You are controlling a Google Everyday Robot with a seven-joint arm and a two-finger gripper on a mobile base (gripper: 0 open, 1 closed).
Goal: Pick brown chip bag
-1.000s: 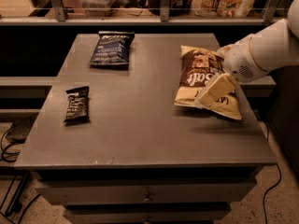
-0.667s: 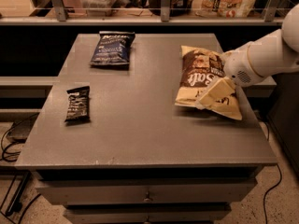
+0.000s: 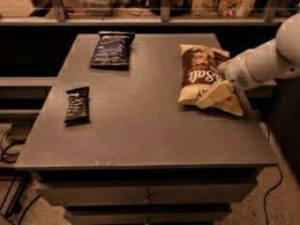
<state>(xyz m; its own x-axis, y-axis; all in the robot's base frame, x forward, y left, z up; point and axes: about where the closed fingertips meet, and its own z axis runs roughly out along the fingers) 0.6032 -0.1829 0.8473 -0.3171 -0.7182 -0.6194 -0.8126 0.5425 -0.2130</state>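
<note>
**Grey table (image 3: 154, 139) with three packets, seen from its near side.** Nearest are the table's drawer fronts (image 3: 147, 193), with a cable (image 3: 274, 191) hanging at the right.

On the tabletop, near left, lies the small black snack packet (image 3: 77, 105), flat and well apart from everything else.

Right of centre lies the brown chip bag (image 3: 199, 74), the task's object. It is flat on the table with its "Salt" lettering upward and its long axis running near to far. The gripper (image 3: 216, 95) rests over the bag's near right corner, touching it. The white arm (image 3: 267, 60) reaches in from the right edge.

Compared with a second ago, the wrist has sunk lower and edged slightly left, so the gripper lies more fully on the bag. The bag itself has shifted and turned slightly. This suggests the approach is finished or nearly so, and the lift has not begun. Whether the gripper has closed on the bag cannot be told from this view.

Far left lies the dark blue chip bag (image 3: 111, 49), flat and untouched.

Beyond the table runs a railed shelf (image 3: 140, 18) carrying indistinct goods.

Count:
- Packets on the table: three, comprising one brown bag, one dark blue bag and one small black packet.
- Arms: one.
- Grippers: one.
- Tables: one.
</note>
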